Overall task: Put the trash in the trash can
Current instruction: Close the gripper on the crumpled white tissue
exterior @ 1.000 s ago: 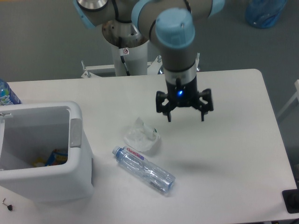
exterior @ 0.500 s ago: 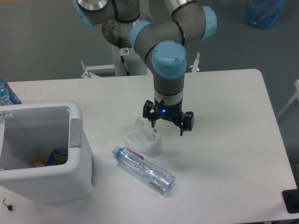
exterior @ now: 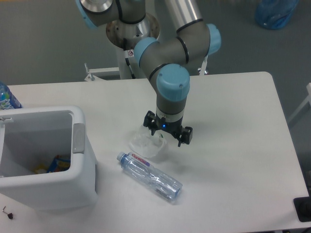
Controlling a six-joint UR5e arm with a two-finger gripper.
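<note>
The crumpled whitish plastic wrapper (exterior: 145, 143) lies on the white table (exterior: 233, 145) near its middle. My gripper (exterior: 166, 136) is open, low over the wrapper's right edge, one finger over the wrapper and the other to its right. The clear water bottle (exterior: 150, 177) with blue cap and red-purple label lies on its side in front of the wrapper, apart from the gripper. The large white trash can (exterior: 80, 174) with a grey tab (exterior: 77, 138) on its rim stands at the front left, open on top.
A yellow-blue packet (exterior: 57, 164) lies inside the can. A bottle with a blue-and-white label (exterior: 6, 98) stands at the far left edge. A black object (exterior: 302, 208) sits at the front right corner. The arm's base (exterior: 131, 53) rises behind the table.
My gripper has moved left and down from above the table's centre-right to just over the wrapper's right edge, staying open. The wrapper and bottle have not moved.
</note>
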